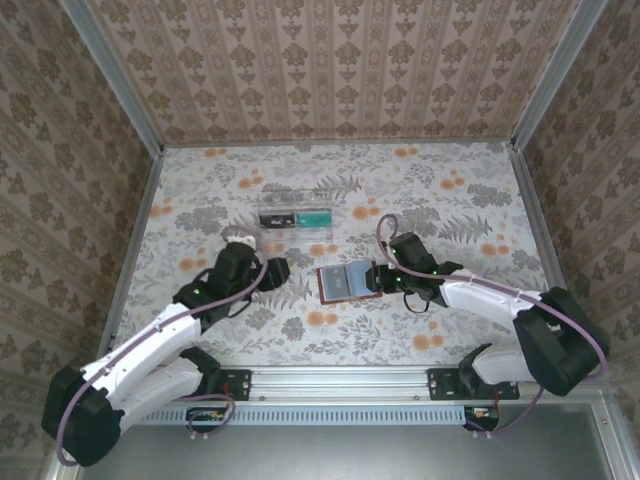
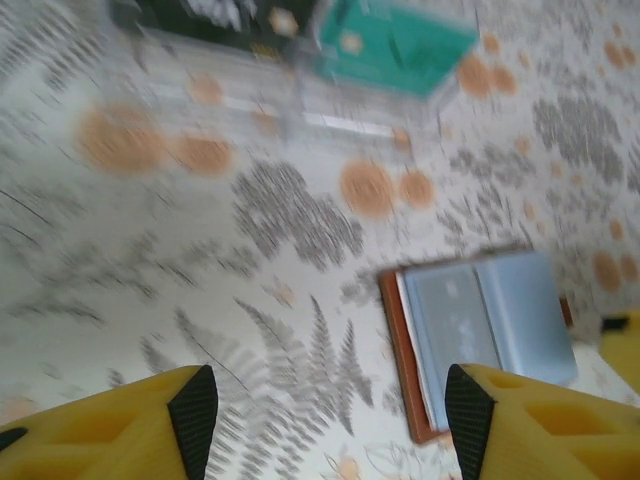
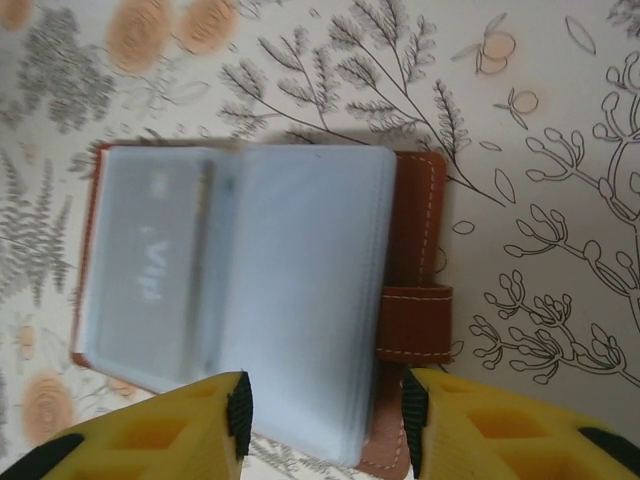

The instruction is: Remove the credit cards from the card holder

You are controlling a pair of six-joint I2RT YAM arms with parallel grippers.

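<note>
**Two cards in the tray, card holder lying open**

Two cards lie in the clear tray [image 1: 296,205], which sits on the flowery table [image 1: 450,220] just behind the card holder [image 1: 345,281]. The teal card [image 1: 316,216] is in the part of the tray nearer the card holder. The dark card [image 1: 277,216] is in the part further to the left.

The brown card holder lies open and flat, with its blue-grey pockets facing up. A grey card [image 3: 150,270] with pale letters shows through the left pocket. The little brown strap [image 3: 415,322] sticks out from the card holder's right side.

The right gripper [image 1: 383,280] is at the right edge of the card holder. Its yellow fingers [image 3: 238,415] are apart, and the corner of a blue-grey pocket page lies between them. A bit of brown shows beside one finger, so they are not squeezing the page.

The left gripper [image 1: 272,274] hangs over the table to the left of the card holder, near it but not touching. Its fingers [image 2: 193,420] are wide apart, with only table and a corner of the card holder showing between them.
</note>
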